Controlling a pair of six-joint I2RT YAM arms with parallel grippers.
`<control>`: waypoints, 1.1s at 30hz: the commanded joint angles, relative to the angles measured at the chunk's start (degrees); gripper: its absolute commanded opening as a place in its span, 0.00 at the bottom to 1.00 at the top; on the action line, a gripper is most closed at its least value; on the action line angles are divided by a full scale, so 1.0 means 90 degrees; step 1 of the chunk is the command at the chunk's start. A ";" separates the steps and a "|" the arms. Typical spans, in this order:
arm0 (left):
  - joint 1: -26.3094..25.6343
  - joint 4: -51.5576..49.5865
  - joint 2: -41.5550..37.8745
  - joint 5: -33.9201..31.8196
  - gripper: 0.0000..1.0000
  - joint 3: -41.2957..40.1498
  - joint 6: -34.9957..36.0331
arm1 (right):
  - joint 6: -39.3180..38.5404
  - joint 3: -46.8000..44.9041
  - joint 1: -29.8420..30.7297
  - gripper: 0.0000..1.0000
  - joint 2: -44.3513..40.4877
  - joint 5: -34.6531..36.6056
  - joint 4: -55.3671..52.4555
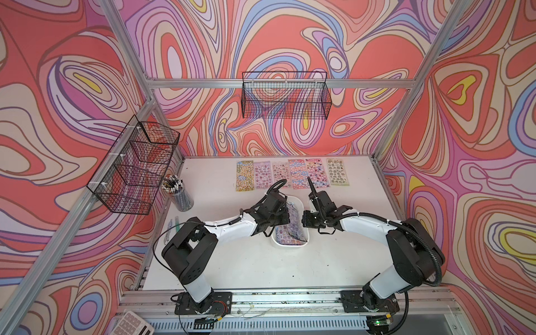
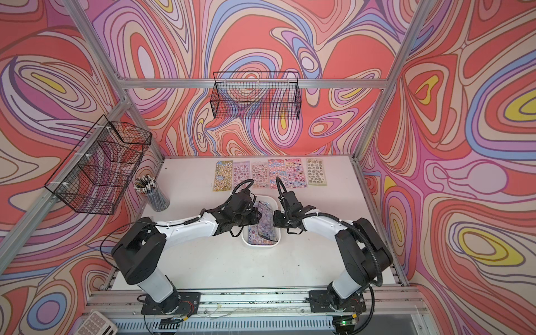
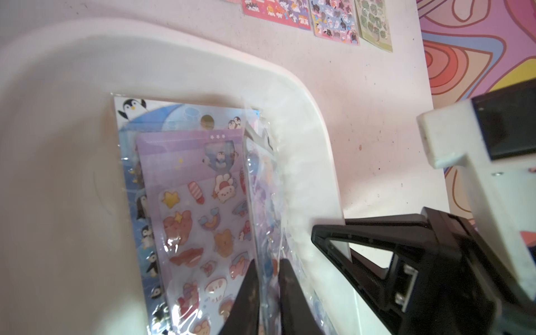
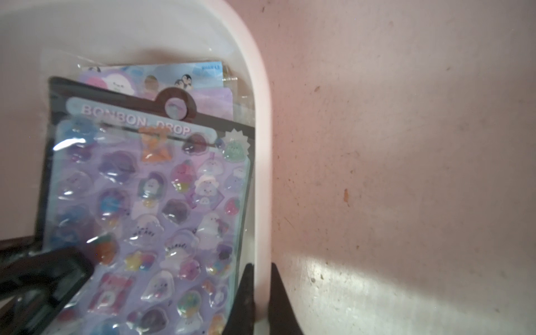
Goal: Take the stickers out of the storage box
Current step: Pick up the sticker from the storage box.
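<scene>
Storage box (image 1: 290,246) is sited mid-worktop (image 1: 246,261), long axis running from near edge to far edge, between the two arms.

Right end effector (image 4: 261,265) is closed narrow on the box wall on the right arm's side. One finger is seen inside the rim, one outside, with the wall pinched between them.

Left end effector (image 3: 269,262) is closed narrow on the black-edged sheet (image 4: 150,188), in its clear sleeve and headed "BONBON DROP". The sheet is tipped up on edge, seen edge-on in the left wrist view, and leans toward the wall held by the right end effector. Its lower part is inside the box.

More stickers are left flat on the box floor. A lilac sheet (image 3: 197,208) is laid over a blue penguin sheet (image 3: 139,116). Any count below those cannot be told.

A row of six sheets (image 1: 295,174) is laid side by side along the far edge of the worktop, well apart from the box.

A pencil cup (image 1: 178,193) is stood near the left edge, toward the far corner.
</scene>
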 commanded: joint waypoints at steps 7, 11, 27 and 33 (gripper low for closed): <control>-0.0042 -0.0604 -0.0321 -0.0477 0.07 0.0200 0.0245 | -0.0086 -0.0184 0.0013 0.00 0.0048 0.0064 -0.0114; -0.0042 -0.0536 -0.0511 -0.0504 0.04 0.0154 0.0246 | -0.0091 -0.0184 0.0016 0.00 0.0077 0.0064 -0.0111; 0.0659 -0.1094 -0.2053 -0.0337 0.02 0.0123 0.0605 | -0.0166 -0.0092 0.0021 0.00 -0.0039 0.0139 -0.0296; 0.1806 -0.1850 -0.2454 0.0650 0.02 0.0424 0.1374 | -0.0244 -0.0066 0.0017 0.00 -0.0082 0.0135 -0.0328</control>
